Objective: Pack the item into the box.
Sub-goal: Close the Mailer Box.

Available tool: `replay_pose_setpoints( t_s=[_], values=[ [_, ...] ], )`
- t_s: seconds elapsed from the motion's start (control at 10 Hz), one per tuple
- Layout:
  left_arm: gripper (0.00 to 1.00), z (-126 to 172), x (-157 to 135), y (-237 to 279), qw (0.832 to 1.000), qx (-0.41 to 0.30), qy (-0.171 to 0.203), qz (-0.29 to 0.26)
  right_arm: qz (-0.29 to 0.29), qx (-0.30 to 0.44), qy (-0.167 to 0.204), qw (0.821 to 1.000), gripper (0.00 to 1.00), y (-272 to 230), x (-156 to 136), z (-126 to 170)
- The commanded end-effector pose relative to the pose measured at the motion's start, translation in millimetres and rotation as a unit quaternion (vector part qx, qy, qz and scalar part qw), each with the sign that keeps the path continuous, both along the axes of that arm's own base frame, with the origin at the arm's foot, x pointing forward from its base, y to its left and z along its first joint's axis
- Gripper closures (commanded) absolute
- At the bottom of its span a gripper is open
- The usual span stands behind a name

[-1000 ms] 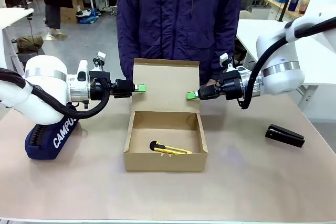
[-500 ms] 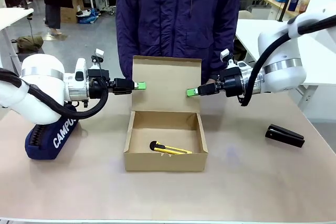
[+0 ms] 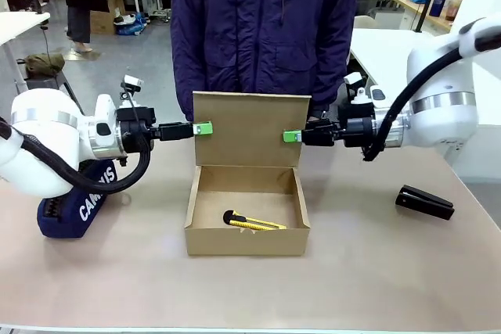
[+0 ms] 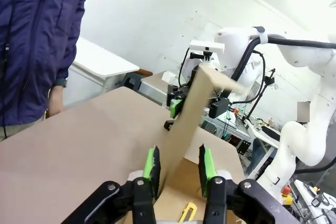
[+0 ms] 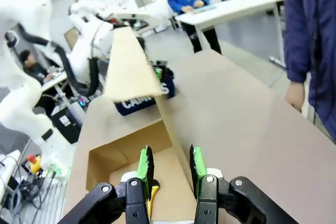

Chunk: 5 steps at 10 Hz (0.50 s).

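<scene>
Front camera faces person (image 3: 266,29) across table (image 3: 376,271); wrist cameras close, sharing box (image 3: 246,240) from opposite sides.

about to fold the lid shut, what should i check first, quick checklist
1. knife lies flat on the floor of the box: ok.
2. Nothing pokes above the box walls: ok.
3. lid is raised and free to fold forward: ok.
4. left hand straddles one side edge of the lid: ok, its pads are clamped on it.
5. right hand straddles the opposite edge: ok, likewise clamped.
6. person's hands are away from the box: ok.
</scene>
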State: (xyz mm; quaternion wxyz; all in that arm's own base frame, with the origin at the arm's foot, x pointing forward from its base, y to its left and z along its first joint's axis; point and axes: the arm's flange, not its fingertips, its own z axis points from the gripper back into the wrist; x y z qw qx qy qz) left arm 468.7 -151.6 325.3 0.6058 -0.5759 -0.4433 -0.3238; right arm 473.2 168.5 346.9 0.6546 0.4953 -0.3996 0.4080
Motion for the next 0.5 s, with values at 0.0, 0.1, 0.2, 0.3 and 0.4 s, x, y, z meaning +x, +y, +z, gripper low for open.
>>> replay_pose_setpoints(
  t_s=[0.0, 0.1, 0.2, 0.3, 0.4],
  values=[
    [0.58, -2, -18, 4, 0.999, -0.017, -0.043, -0.002, 0.021, 0.025, -0.053, 0.998, 0.59, -1, -25, -3],
    [0.58, -3, -27, 3, 0.998, -0.011, -0.063, -0.01, 0.019, 0.035, -0.075, 0.996, 0.59, -2, -29, -4],
    [0.58, -3, -35, 4, 0.996, -0.012, -0.082, -0.019, 0.027, 0.046, -0.097, 0.994, 0.59, -3, -33, -5],
    [0.58, -5, -41, 4, 0.995, -0.003, -0.097, -0.017, 0.039, 0.05, -0.117, 0.991, 0.59, -2, -39, -7],
    [0.58, -6, -47, 5, 0.994, 0.0, -0.106, -0.022, 0.045, 0.052, -0.134, 0.989, 0.59, -2, -43, -10]
  ],
)
